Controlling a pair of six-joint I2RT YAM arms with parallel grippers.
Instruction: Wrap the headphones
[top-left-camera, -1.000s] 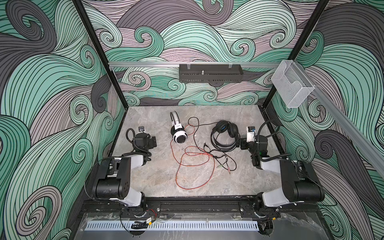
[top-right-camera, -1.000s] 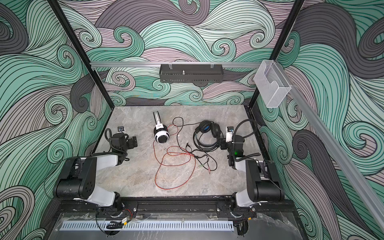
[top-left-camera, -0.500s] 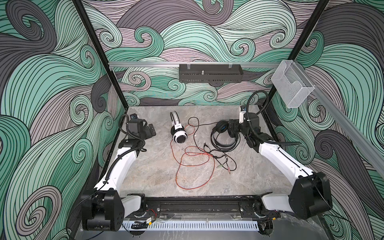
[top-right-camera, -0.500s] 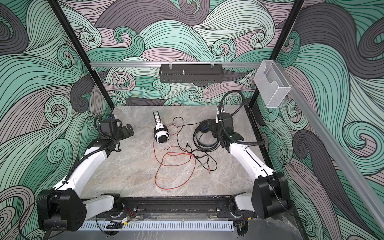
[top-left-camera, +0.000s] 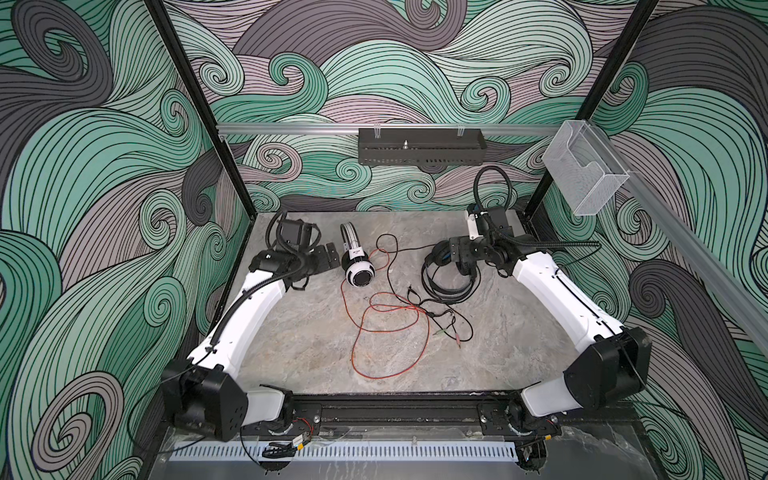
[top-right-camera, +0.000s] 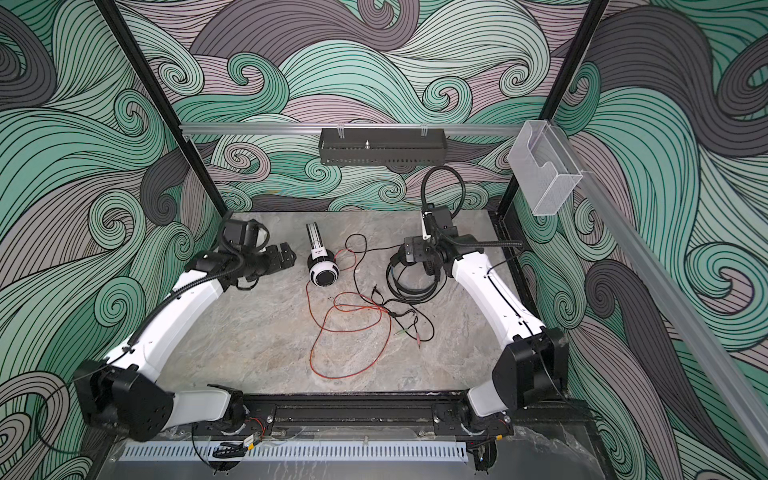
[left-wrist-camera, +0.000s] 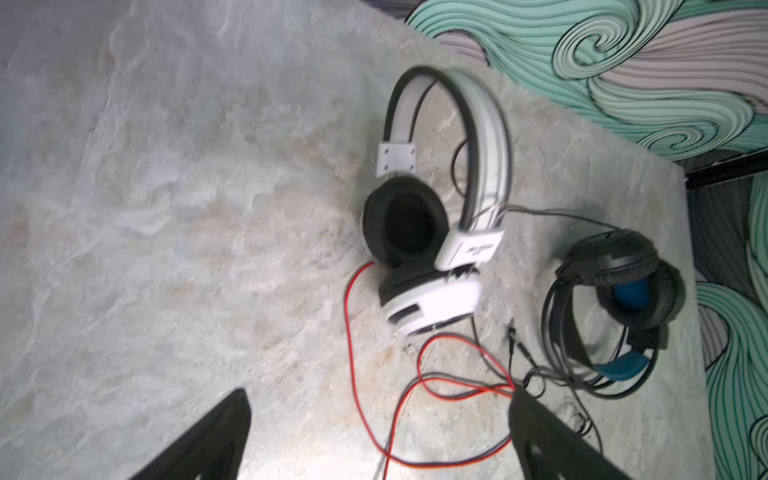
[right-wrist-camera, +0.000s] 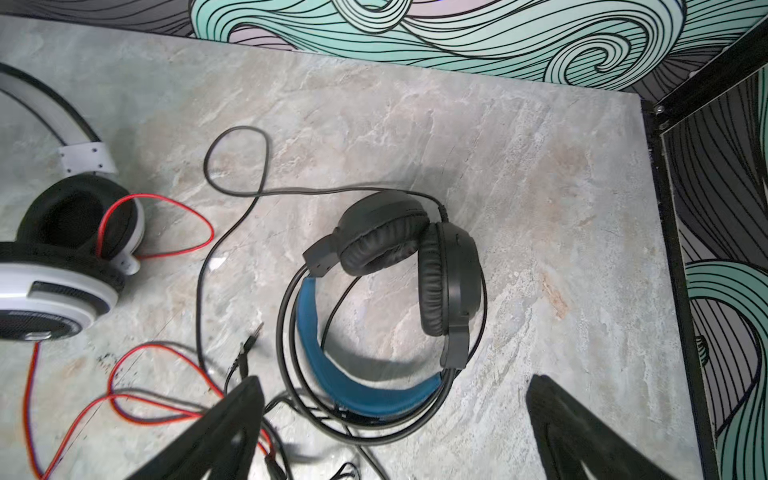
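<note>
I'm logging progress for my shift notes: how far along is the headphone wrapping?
Nothing looks done: the red cable and black cable sprawl loose and crossed on the table. In hand: nothing; the open left gripper sits beside the white headphones, the open right gripper hovers over the black headphones. Left: wrapping both cables.

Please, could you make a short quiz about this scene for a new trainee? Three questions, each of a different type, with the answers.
1. True or false: the red cable is wound around the white headphones.
2. Which pair lies nearest the right gripper? A: white headphones. B: black headphones. C: neither, both equally far.
3. Fill in: the left gripper is ____ and holds nothing.
Key: 1 false, it lies loose on the table; 2 B; 3 open.
</note>
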